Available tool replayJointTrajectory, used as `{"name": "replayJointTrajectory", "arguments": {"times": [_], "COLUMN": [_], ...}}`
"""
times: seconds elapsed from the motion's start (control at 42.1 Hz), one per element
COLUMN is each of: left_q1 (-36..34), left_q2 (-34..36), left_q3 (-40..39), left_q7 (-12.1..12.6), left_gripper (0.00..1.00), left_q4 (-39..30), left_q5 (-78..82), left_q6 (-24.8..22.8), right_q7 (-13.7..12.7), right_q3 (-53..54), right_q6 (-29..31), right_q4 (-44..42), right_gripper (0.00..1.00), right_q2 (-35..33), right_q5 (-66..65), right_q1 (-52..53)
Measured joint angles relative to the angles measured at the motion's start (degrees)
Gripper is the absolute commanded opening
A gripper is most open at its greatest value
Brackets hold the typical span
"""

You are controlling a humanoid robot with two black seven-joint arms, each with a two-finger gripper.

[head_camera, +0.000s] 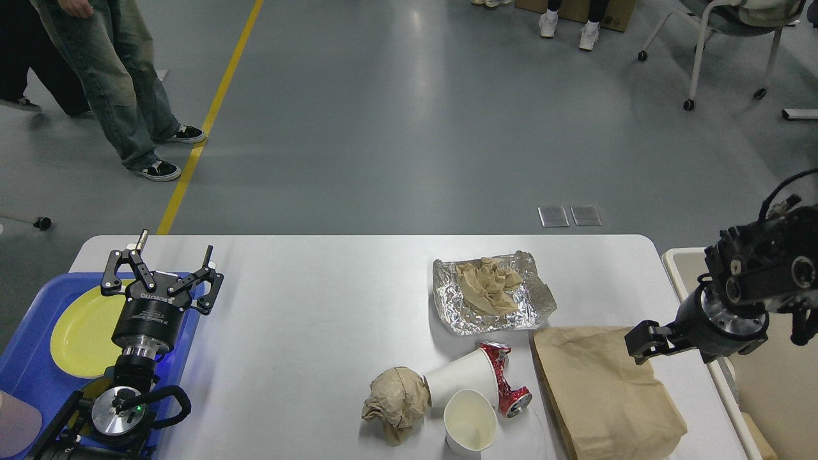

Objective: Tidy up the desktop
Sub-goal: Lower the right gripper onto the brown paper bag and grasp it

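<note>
The white desktop (319,306) carries litter on its right half. There is a foil tray (540,300) holding crumpled brown paper (489,284), a crushed red can (505,377), a white paper cup lying on its side (463,378), an upright white paper cup (471,423), a brown paper ball (396,399) and a flat brown paper bag (601,390). My left gripper (160,263) is open and empty, over the desktop's left edge by the tray. My right gripper (674,348) hangs well above the bag's upper right corner with its fingers spread and nothing in them.
A blue tray (25,377) with a yellow plate (80,332) sits at the left edge, under my left arm. A cream bin (767,396) stands right of the desktop. People's legs and a wheeled chair (716,25) are on the grey floor beyond.
</note>
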Motion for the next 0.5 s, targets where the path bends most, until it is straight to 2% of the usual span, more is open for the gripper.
{"name": "replayJointTrajectory", "arguments": {"times": [0.143, 0.214, 0.38, 0.499], "left_q1": [0.0, 0.0, 0.0, 0.0], "left_q2": [0.0, 0.0, 0.0, 0.0], "left_q3": [0.0, 0.0, 0.0, 0.0], "left_q7": [0.0, 0.0, 0.0, 0.0], "left_gripper": [0.96, 0.96, 0.96, 0.96], "left_q4": [0.0, 0.0, 0.0, 0.0], "left_q5": [0.0, 0.0, 0.0, 0.0], "left_q6": [0.0, 0.0, 0.0, 0.0], "right_q7": [0.3, 1.3, 9.1, 11.3], "right_q3": [0.8, 1.7, 3.9, 4.4], "right_q6": [-1.4, -2.3, -3.3, -3.7], "right_q4": [-7.6, -11.4, -19.4, -22.7], "right_gripper": [1.00, 1.00, 1.00, 1.00], "right_q2": [0.1, 0.3, 2.8, 3.7], "right_q5": [-0.5, -0.5, -0.5, -0.2], "right_q1": [-8.5, -13.5, -23.4, -26.8]}}
